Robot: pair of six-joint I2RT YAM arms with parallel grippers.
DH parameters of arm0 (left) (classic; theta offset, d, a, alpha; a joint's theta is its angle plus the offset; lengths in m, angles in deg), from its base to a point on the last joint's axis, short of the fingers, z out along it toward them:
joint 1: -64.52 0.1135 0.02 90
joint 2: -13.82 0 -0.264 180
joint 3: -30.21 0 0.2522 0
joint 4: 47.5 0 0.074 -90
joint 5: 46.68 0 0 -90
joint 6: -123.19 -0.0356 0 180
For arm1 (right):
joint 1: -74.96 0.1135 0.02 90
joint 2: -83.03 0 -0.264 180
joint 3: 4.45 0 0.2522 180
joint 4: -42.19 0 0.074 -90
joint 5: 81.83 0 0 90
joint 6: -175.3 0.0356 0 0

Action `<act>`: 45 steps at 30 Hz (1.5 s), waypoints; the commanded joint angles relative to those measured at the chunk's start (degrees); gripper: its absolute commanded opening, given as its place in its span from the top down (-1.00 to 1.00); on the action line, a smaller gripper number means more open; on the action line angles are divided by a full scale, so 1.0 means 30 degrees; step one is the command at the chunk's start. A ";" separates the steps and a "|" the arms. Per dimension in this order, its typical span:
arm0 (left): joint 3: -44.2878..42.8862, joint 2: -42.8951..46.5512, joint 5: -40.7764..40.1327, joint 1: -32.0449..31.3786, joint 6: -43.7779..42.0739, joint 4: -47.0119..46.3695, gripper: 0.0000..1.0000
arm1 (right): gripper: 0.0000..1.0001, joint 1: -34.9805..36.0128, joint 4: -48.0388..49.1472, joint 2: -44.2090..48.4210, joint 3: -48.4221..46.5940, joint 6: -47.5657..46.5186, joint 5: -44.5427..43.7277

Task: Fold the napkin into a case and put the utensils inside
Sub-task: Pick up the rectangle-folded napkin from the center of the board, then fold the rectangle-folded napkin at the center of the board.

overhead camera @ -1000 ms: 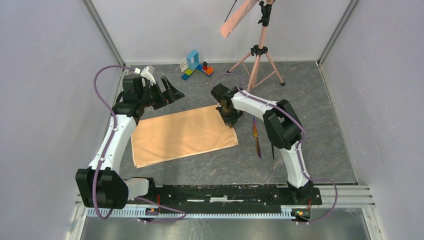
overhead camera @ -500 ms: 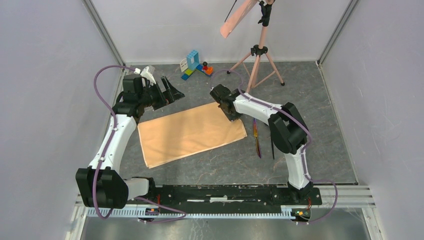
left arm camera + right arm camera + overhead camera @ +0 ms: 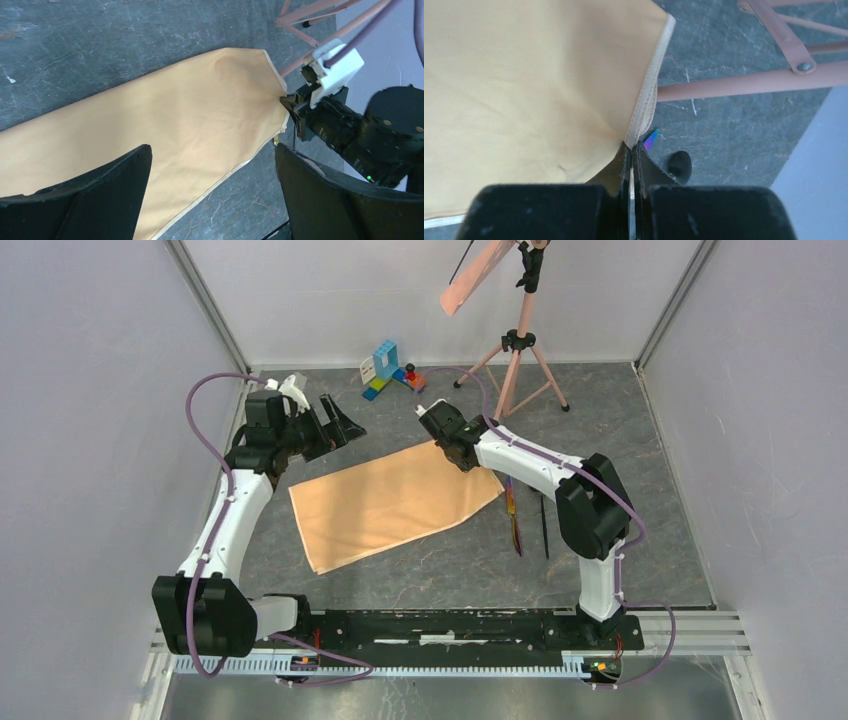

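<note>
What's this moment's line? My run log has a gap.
napkin: folded in half | right hand: shut on napkin edge | left hand: open, empty | utensils: beside napkin, not inside

A grey marbled table (image 3: 650, 530) is carrying everything. The napkin (image 3: 395, 502) is lying, folded in half, across its middle, skewed, with its far right corner pointing toward the tripod (image 3: 518, 341). Just right of the cloth the utensils (image 3: 516, 535) are lying side by side, roughly parallel. The purple-gold knife (image 3: 513, 512) is lying with its far tip at the napkin's edge, and the black piece (image 3: 545, 528) is lying just beyond it. At the back, toy blocks (image 3: 388, 368) are sitting near the wall, and the tripod is standing on pink legs.
</note>
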 commanded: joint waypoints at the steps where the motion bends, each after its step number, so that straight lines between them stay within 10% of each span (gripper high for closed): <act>1: 0.0050 0.0281 -0.0351 0.0390 0.0372 -0.0643 -1.00 | 1.00 0.0795 0.1553 0.1315 -0.0096 -0.0909 0.1717; 18: -0.1358 0.0854 -0.3301 0.1524 -0.0039 0.1635 -1.00 | 1.00 0.4067 0.8298 -0.2397 -0.4124 0.3834 1.3673; 41: -0.0815 0.4104 -1.0725 0.1704 0.0301 0.7090 -1.00 | 1.00 0.4828 1.3698 -0.4281 -0.3507 0.7527 1.8488; 45: 0.0860 0.2415 -0.6393 0.5079 0.2676 0.7321 -0.88 | 1.00 0.3941 1.3338 -0.4148 -0.3053 0.8129 1.9124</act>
